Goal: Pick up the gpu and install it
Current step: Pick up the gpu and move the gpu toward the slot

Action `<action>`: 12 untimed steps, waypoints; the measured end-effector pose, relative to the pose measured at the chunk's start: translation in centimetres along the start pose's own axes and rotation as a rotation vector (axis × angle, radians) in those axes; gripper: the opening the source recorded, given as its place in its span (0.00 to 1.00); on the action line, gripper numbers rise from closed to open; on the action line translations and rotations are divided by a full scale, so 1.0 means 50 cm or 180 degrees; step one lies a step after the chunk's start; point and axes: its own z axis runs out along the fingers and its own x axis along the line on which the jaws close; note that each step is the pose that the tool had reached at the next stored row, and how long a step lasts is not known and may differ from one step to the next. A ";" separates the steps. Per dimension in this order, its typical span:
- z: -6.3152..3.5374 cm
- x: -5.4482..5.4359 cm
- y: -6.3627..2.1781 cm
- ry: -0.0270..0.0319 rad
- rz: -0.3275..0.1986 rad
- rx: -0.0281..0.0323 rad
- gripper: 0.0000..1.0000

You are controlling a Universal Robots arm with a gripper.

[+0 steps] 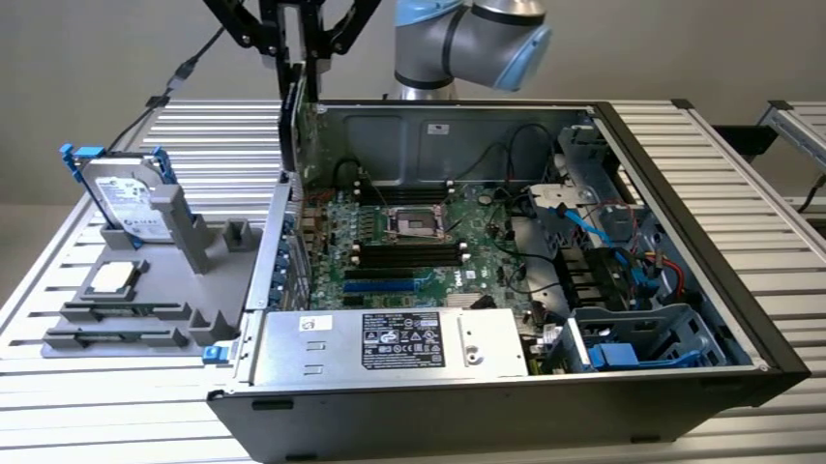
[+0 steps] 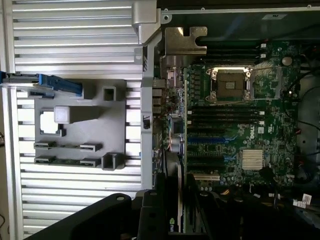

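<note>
Where the gpu is: we see the gpu (image 1: 294, 126) upright and on edge, clear of the worktop (image 1: 193, 126), hanging above the wall of the computer case (image 1: 761, 329) at the exterior view's left.
Hand: the hand (image 1: 297, 70) is clenched on the card's upper edge.
Step in hand: we judge the pick-up done and the install begun; the card is not seated in the motherboard (image 1: 387, 242).
What it calls for: to our eye, lining the card's lower edge with an expansion slot (image 1: 381, 286) and its bracket with that wall, card kept upright.
On the grey holder (image 1: 130, 333): hard drive (image 1: 123, 198), CPU chip (image 1: 112, 277).
</note>
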 end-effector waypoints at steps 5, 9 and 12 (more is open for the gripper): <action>-0.001 -0.024 0.000 0.0000 -0.0040 0.0002 0.27; -0.002 -0.041 0.000 0.0000 -0.0074 0.0004 0.27; -0.001 -0.053 0.001 -0.0001 -0.0095 0.0006 0.27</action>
